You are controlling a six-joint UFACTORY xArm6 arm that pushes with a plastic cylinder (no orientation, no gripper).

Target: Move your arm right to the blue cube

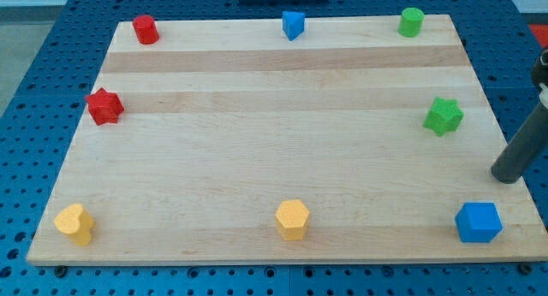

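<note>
The blue cube [478, 222] sits near the bottom right corner of the wooden board [274, 159]. My tip [505, 174] is at the board's right edge, just above and slightly right of the blue cube, a short gap apart from it. The dark rod slants up to the view's right edge.
A second blue block [293, 25] is at the top middle. A red cylinder [145, 29] and a red star [105, 106] are on the left. A green cylinder [411, 21] and a green star [443, 115] are on the right. A yellow heart [74, 223] and a yellow hexagon [292, 219] are along the bottom.
</note>
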